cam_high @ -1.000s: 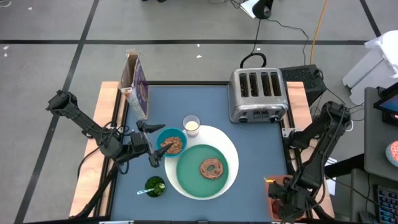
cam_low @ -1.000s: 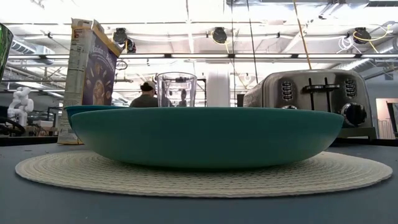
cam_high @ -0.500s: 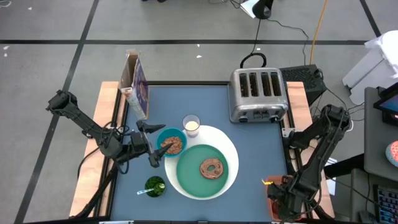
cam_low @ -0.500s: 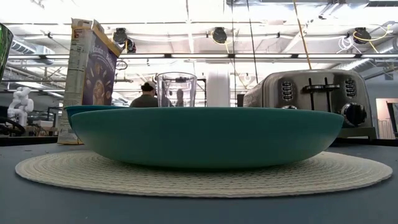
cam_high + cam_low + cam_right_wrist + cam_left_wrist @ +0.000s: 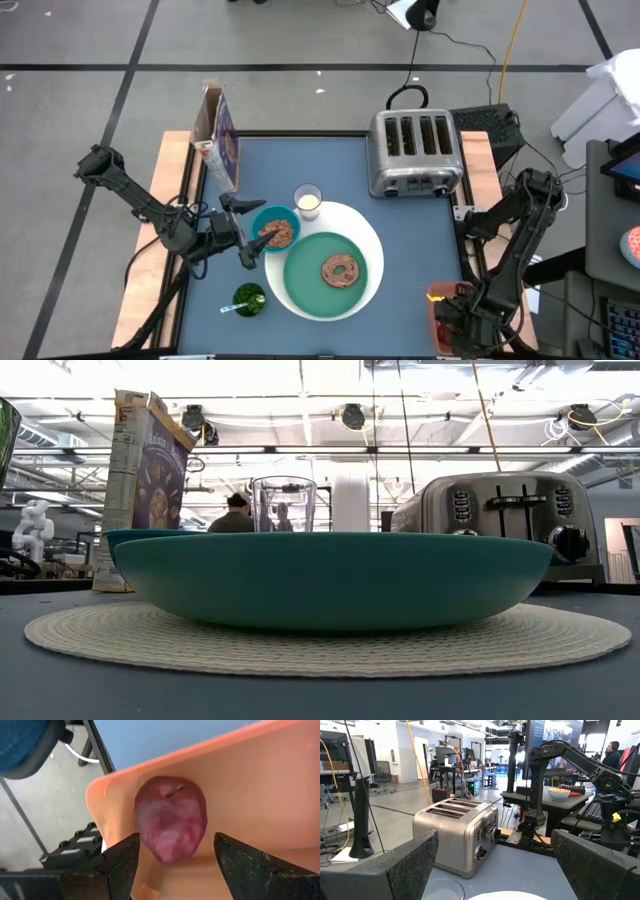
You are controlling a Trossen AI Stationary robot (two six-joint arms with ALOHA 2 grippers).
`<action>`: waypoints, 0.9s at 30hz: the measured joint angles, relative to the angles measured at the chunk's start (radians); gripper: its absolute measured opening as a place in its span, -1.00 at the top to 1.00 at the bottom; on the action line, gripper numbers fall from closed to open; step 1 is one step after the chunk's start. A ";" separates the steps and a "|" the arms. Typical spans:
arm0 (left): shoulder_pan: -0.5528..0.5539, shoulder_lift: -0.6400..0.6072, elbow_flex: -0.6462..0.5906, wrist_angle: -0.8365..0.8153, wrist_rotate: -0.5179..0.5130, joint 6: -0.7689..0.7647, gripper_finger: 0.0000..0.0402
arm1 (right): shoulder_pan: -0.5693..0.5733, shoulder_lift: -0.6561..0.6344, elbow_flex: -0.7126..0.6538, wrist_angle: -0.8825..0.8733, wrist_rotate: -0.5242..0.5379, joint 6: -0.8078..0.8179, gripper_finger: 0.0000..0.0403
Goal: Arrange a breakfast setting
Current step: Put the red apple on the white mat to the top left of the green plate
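The teal plate (image 5: 322, 275) with the brown bagel (image 5: 341, 270) sits on the larger white placemat (image 5: 372, 236). The small teal bowl (image 5: 275, 228) holds cereal, and the glass of milk (image 5: 307, 201) stands behind it. The purple cereal box (image 5: 222, 140) stands upright at the far left. My left gripper (image 5: 243, 232) is open beside the bowl's left rim. My right gripper (image 5: 175, 845) is open inside an orange bin (image 5: 250, 785), its fingers on either side of the red apple (image 5: 170, 820), which lies on the bin's floor.
A steel toaster (image 5: 415, 152) stands at the far right of the table. A green object (image 5: 248, 298) lies near the front left, with a thin handle sticking out of it. The orange bin (image 5: 440, 298) is at the near right corner. People show in the room behind.
My right arm has shifted a little over the orange bin at the near right corner. The left arm and the things on the table have kept still.
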 joint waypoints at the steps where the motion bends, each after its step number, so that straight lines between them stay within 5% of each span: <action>1: 0.000 0.000 0.000 0.000 0.000 0.000 -0.95 | 0.003 0.000 0.000 0.000 0.013 0.000 -0.24; 27: 0.000 0.000 0.000 0.000 0.000 -0.014 -0.95 | 0.031 0.078 0.002 0.085 0.073 -0.008 -0.24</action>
